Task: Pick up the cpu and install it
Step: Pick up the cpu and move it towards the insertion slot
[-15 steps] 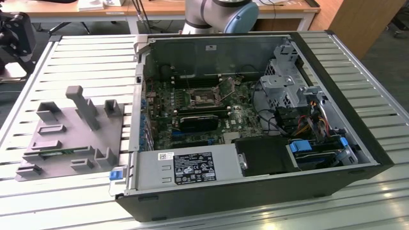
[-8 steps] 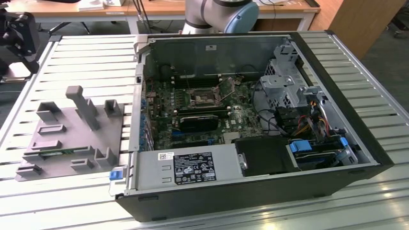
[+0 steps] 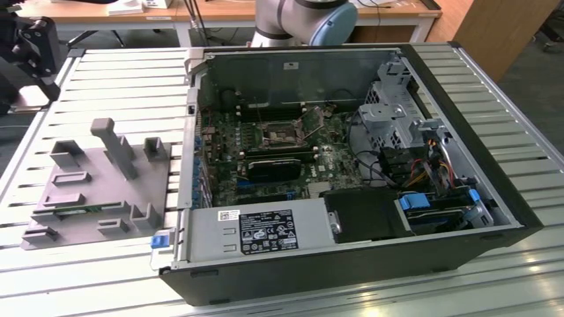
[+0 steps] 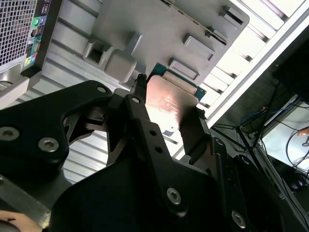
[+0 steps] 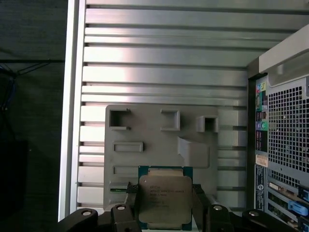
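As I look through both wrist views, the tool (image 5: 165,204) is clamped on the cpu (image 5: 165,198) by 2 opposite edges, held above the grey fixture (image 5: 159,145) on the slatted tabletop (image 5: 164,58), beside the computer case (image 5: 285,145).

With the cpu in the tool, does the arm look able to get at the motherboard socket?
Probably yes: the computer case lies open side up, nothing hangs over the motherboard socket, and the tool grips the cpu by its edges.
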`<action>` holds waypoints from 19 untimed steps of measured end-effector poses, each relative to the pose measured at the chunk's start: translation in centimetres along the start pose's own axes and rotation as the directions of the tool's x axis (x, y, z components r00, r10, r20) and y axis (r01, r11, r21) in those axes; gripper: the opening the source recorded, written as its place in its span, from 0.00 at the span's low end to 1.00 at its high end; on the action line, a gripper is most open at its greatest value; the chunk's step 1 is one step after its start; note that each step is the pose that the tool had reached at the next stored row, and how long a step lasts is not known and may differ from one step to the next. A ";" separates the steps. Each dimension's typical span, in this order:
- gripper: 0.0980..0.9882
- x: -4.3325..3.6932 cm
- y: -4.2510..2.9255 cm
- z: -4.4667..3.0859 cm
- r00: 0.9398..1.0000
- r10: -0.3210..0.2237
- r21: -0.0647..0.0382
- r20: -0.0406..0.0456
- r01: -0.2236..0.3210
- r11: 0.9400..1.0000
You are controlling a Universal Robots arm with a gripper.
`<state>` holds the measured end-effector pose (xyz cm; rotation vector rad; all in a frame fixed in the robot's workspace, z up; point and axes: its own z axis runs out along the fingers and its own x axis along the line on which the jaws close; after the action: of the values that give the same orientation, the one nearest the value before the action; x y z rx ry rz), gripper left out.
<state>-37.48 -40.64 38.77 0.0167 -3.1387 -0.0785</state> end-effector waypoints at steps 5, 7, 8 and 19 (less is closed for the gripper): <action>0.48 -0.57 -0.01 0.00 1.000 0.000 0.000 0.000 0.000 1.000; 0.48 -0.78 -0.01 0.00 1.000 0.000 0.000 0.000 0.000 1.000; 0.48 -0.89 -0.01 0.00 1.000 0.000 0.000 0.000 0.000 1.000; 0.48 -1.69 -0.02 0.00 1.000 0.000 0.000 0.000 0.000 1.000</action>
<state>-35.79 -40.64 38.77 0.0167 -3.1387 -0.0785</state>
